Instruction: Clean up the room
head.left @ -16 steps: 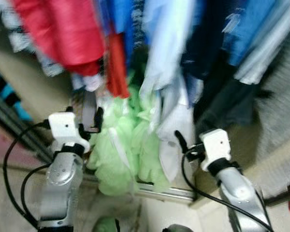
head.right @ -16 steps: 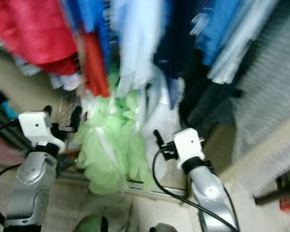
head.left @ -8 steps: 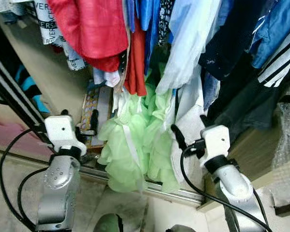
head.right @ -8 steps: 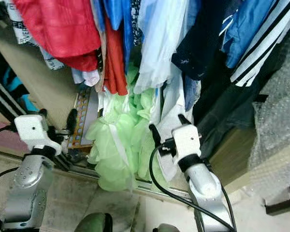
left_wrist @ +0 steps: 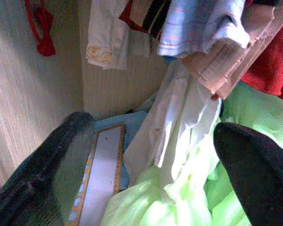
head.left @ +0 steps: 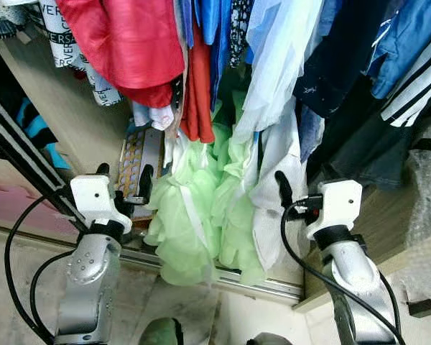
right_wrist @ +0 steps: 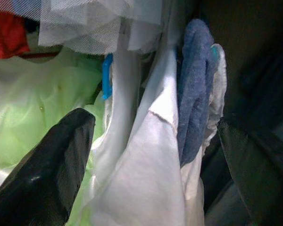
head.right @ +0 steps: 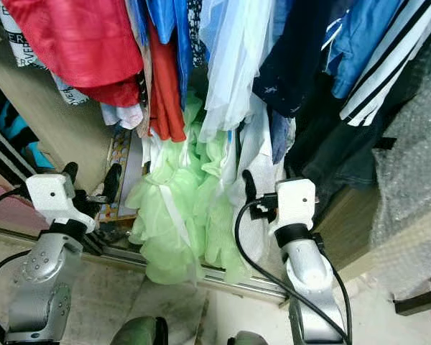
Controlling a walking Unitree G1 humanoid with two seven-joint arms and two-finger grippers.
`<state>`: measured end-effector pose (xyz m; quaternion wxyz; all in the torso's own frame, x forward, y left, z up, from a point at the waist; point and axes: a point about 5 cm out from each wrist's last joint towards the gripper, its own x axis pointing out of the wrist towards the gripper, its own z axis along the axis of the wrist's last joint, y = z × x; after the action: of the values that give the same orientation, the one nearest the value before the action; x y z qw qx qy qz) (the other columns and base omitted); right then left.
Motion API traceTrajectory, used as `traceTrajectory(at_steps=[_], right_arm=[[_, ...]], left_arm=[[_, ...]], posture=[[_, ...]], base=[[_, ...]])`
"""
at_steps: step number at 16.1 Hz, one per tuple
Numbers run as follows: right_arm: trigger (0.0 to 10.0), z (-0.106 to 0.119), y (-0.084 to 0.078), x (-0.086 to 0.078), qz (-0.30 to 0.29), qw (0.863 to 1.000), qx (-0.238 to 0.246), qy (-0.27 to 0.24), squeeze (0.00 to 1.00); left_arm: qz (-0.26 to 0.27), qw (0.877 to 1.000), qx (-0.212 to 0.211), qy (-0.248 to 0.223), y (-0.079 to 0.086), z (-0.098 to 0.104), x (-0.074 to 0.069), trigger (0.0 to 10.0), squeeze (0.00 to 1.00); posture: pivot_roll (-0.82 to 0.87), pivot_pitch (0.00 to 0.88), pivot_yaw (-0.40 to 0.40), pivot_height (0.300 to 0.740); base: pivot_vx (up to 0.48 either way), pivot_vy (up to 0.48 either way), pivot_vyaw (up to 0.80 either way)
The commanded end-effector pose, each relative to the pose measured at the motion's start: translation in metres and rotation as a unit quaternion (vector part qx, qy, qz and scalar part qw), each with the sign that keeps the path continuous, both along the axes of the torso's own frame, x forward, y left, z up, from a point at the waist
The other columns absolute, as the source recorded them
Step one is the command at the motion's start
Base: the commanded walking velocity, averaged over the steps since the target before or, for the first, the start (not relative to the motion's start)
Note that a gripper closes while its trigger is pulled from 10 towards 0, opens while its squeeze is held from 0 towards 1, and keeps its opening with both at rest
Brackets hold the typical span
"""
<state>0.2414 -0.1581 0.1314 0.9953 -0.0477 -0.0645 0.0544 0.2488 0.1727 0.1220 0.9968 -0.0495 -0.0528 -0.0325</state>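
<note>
- An open wardrobe (head.left: 72, 122) with pale wood-grain walls is faced, and a metal sliding-door track (head.left: 258, 284) runs along its foot where the light floor (head.left: 14, 287) ends.
- Clothes are hung closely across the top: a red garment (head.left: 129, 43), blue garments (head.left: 215, 29), a sheer pale-blue dress (head.left: 280, 57) and a dark top with white stripes (head.left: 416, 72).
- A light green ruffled dress (head.left: 194, 208) hangs lowest, its hem reaching the track, with a white garment (head.left: 273, 194) just beside it.
- A flat patterned board (head.left: 138, 162) lies on the wardrobe floor behind the left gripper (head.left: 122, 180).
- The left gripper is held up near the green dress with its jaws spread and nothing between them.
- The right gripper (head.right: 253, 188) is raised at the white garment; its jaws are spread wide (the white cloth lies between them in the right wrist view, ungripped).
- In the left wrist view a red bow (left_wrist: 41, 28) is seen hanging by the wall, and an embroidered white sleeve (left_wrist: 104, 35).
- In the right wrist view a blue clip (right_wrist: 106, 77) and a folded blue cloth (right_wrist: 194, 89) are shown among the white fabric.
</note>
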Motion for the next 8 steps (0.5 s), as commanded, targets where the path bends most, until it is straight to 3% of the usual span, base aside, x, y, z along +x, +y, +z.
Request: traceTrajectory(at_steps=[1, 8], right_arm=[[10.0, 0.003, -0.005, 0.004, -0.02, 1.0, 0.017, -0.002, 0.0], [10.0, 0.009, -0.008, 0.018, -0.032, 0.999, 0.005, -0.026, 0.0]], left_arm=[[0.004, 1.0, -0.002, -0.005, 0.005, 0.001, 0.0, 10.0, 0.0], [0.02, 0.999, -0.004, -0.03, 0.014, 0.007, 0.008, 10.0, 0.0]], posture=[[-0.04, 0.042, 0.007, 0.74], [-0.03, 0.0, -0.007, 0.74]], base=[[0.0, 0.0, 0.0], [0.0, 0.0, 0.0]])
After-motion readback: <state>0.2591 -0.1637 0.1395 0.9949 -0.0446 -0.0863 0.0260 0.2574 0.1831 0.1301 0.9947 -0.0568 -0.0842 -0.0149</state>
